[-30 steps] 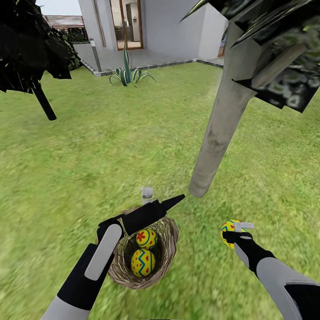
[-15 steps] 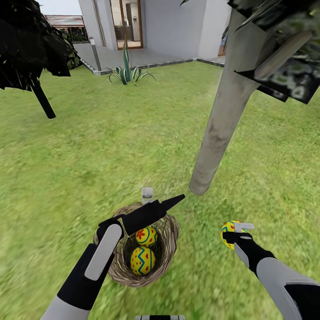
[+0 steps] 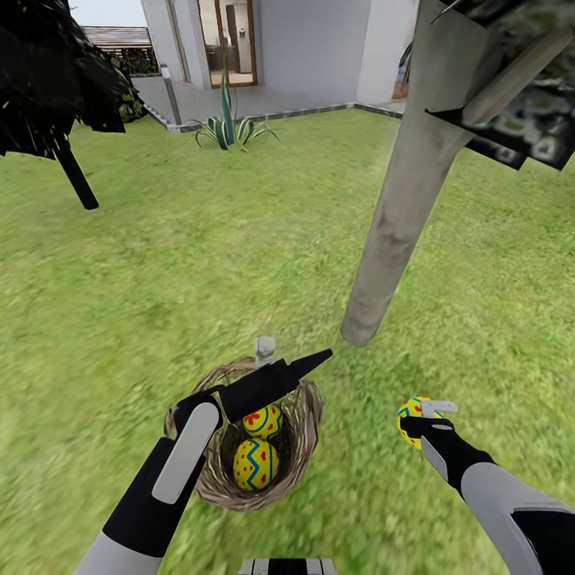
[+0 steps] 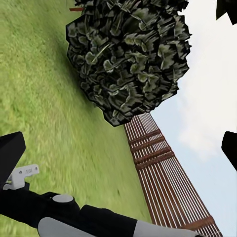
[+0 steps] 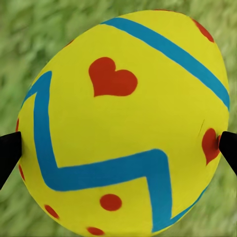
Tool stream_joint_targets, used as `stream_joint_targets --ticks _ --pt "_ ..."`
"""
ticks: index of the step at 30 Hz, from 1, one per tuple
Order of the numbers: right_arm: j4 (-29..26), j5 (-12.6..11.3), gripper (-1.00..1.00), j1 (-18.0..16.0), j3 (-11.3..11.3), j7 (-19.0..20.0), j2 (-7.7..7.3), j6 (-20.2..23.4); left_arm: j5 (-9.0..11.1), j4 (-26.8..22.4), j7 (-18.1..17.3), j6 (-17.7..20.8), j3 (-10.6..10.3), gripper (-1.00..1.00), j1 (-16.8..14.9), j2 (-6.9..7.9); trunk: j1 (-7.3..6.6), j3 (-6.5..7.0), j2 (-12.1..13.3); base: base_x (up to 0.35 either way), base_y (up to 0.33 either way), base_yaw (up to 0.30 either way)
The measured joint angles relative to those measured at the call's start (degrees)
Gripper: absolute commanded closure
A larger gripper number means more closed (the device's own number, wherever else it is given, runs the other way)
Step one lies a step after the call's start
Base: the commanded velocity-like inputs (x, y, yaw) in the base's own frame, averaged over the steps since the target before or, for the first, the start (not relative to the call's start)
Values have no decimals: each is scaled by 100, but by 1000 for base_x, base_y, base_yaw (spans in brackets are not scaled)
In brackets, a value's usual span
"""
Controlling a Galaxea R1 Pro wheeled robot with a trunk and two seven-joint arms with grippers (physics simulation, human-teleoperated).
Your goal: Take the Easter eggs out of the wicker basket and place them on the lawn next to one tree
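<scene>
The wicker basket (image 3: 209, 479) sits on the lawn (image 3: 200, 263) just in front of me, with two Easter eggs (image 3: 262, 421) (image 3: 255, 464) inside. My left gripper (image 3: 291, 355) hovers over the basket's far rim, open and empty; in the left wrist view its fingers (image 4: 10, 153) stand wide apart. To the right of the basket, my right gripper (image 3: 425, 414) is shut on the third egg (image 3: 409, 412), held just above the grass. That egg (image 5: 123, 123) looms large between the right wrist view's fingertips (image 5: 9, 153). The tree trunk (image 3: 395, 216), pale grey, meets the grass a little beyond the basket and the held egg.
A near-black tree (image 3: 48, 88) with a thin trunk stands far left. A striped spiky plant (image 3: 228, 128), a lamp post (image 3: 171, 96), grey paving (image 3: 263, 102) and the white house (image 3: 311, 48) lie beyond. The left wrist view catches foliage (image 4: 131, 59) and a wooden fence (image 4: 168, 182).
The whole view has shifted slightly, so basket and trunk sit a bit differently in the picture. Both arms keep their pose, and the egg stays in the right gripper.
</scene>
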Motion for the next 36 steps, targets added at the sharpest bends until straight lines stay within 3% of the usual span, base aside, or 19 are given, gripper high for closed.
stream_joint_targets --ticks 18,23,27,32,36 --pt "-7 22 100 0 -23 0 -7 -54 0 0 0 0 0 -100 0 0 395 -323 -722 0 0 0" --pt "-23 28 100 0 -17 -1 -6 -61 3 0 -82 1 5 -100 0 7 396 -324 -723 0 0 0" --pt "-127 5 100 -17 15 103 100 5 130 27 -152 73 134 -100 18 136 396 -323 -724 0 0 0" --pt "32 0 100 -178 -52 -48 256 -154 290 24 -203 88 294 -100 34 297 396 -324 -724 0 0 0" --pt "159 1 100 -298 -54 -58 258 -280 421 26 -332 91 424 -100 35 426 396 -324 -724 0 0 0"
